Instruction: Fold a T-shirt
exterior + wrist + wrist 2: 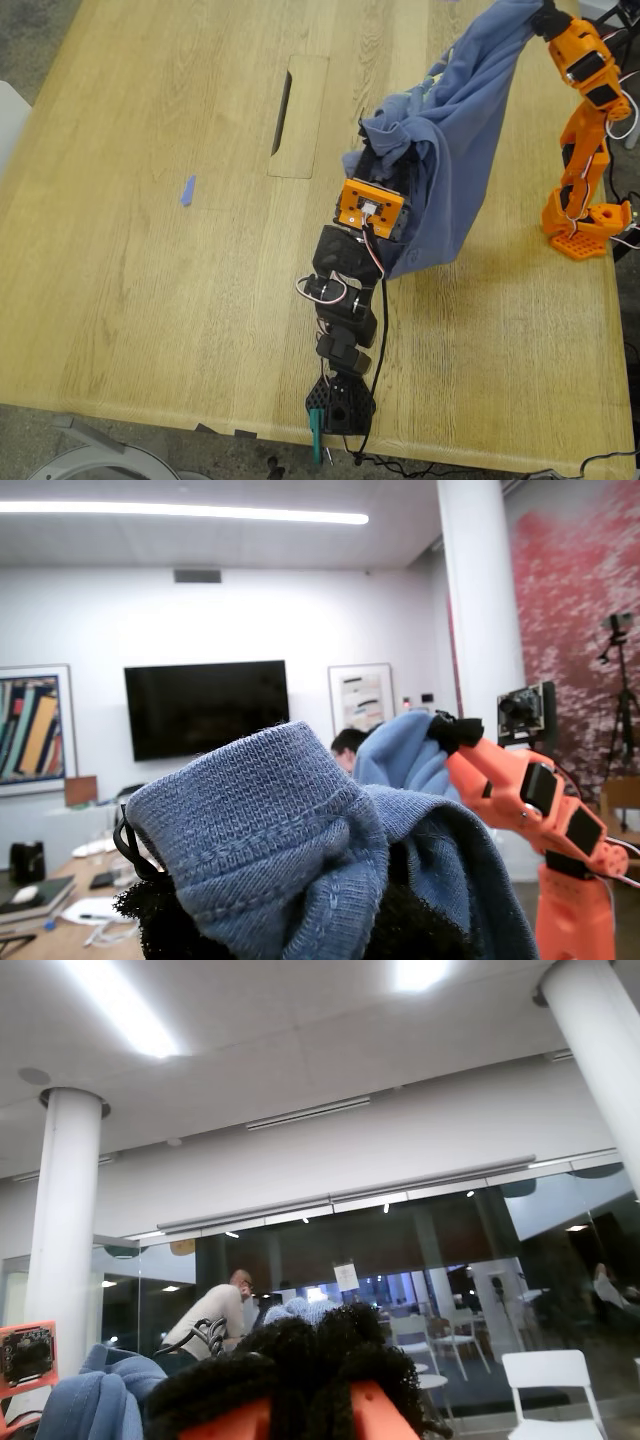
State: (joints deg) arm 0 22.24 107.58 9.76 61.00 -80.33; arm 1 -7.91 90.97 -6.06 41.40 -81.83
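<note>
I hold the T-shirt (462, 150) up off the table (150, 300), slung between my arms. My first gripper (290, 930) pinches a hem; my second gripper (300, 1360) seems clamped on cloth. Next, I judge, comes swinging it toward my second arm.

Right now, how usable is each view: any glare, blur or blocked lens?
Exterior view: even light, sharp, soft shadow under the hanging T-shirt on the table. First wrist view: the shirt fills the foreground, slightly soft; ceiling strip light blown out. Second wrist view: aimed up at bright ceiling lights; my second tool dark and blurred.
</note>
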